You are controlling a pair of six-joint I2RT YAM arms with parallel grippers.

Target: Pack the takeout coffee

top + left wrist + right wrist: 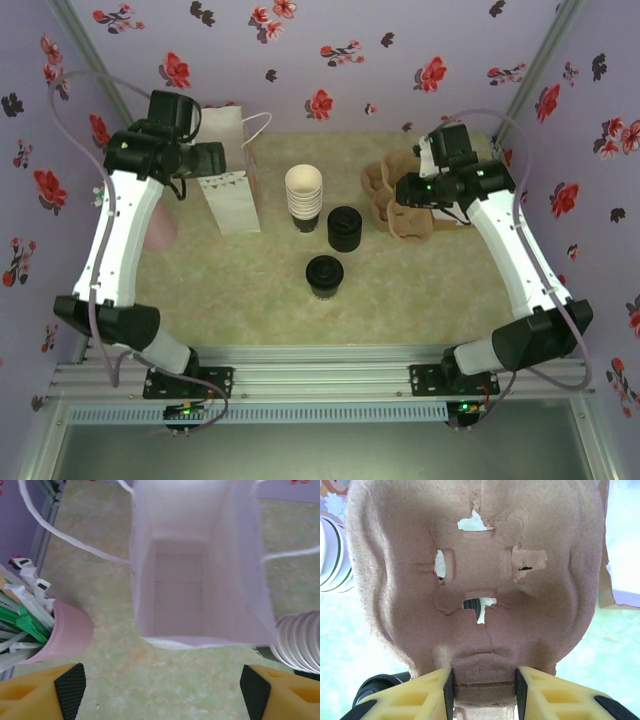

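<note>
The takeout coffee (324, 275), a small dark cup with a black lid, stands alone on the table in front of the middle. A white paper bag (230, 180) stands upright at the back left. My left gripper (213, 160) hovers by the bag's near side. In the left wrist view its jaws (162, 685) are wide open over bare table, with the bag's open, empty mouth (195, 580) just ahead. My right gripper (405, 190) is shut on the edge of a brown pulp cup carrier (400, 205) at the back right. The carrier (480, 580) hangs tilted from the right gripper (484, 690).
A stack of cream-rimmed cups (304, 195) and a squat black stack of lids (343, 228) stand between the bag and the carrier. A pink cup (160, 230) holding sachets sits left of the bag, also pink cup (70, 635). Flowered walls close in three sides.
</note>
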